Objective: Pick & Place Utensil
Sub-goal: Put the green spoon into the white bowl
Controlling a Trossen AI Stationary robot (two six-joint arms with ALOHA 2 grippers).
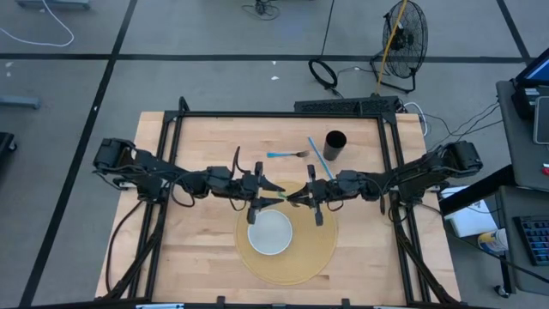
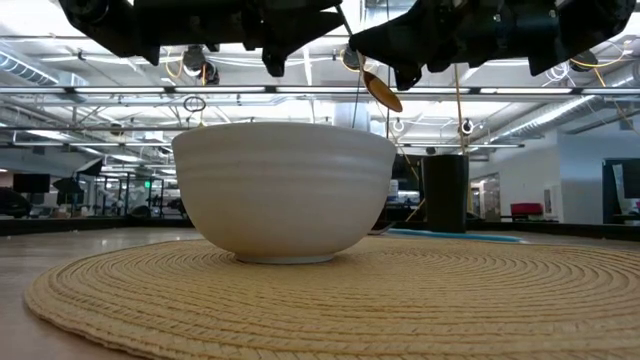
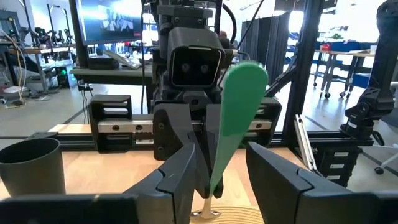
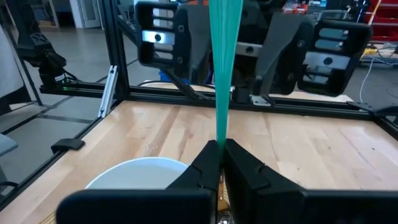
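We are observing the right claw [image 4: 217, 163] pinching the green-handled utensil [image 4: 222, 68] near its lower end, the handle standing upright between the pressed-together fingers, above the far edge of the white bowl [image 1: 270, 232]. Facing it, the left claw [image 3: 233, 180] is hanging with its fingers spread on either side of that handle, not touching it. The bowl is sitting on a round woven mat [image 1: 319, 249] on the wooden bench [image 1: 197, 142], with a black cup [image 1: 334, 144] and a blue fork [image 1: 287, 154] farther back.
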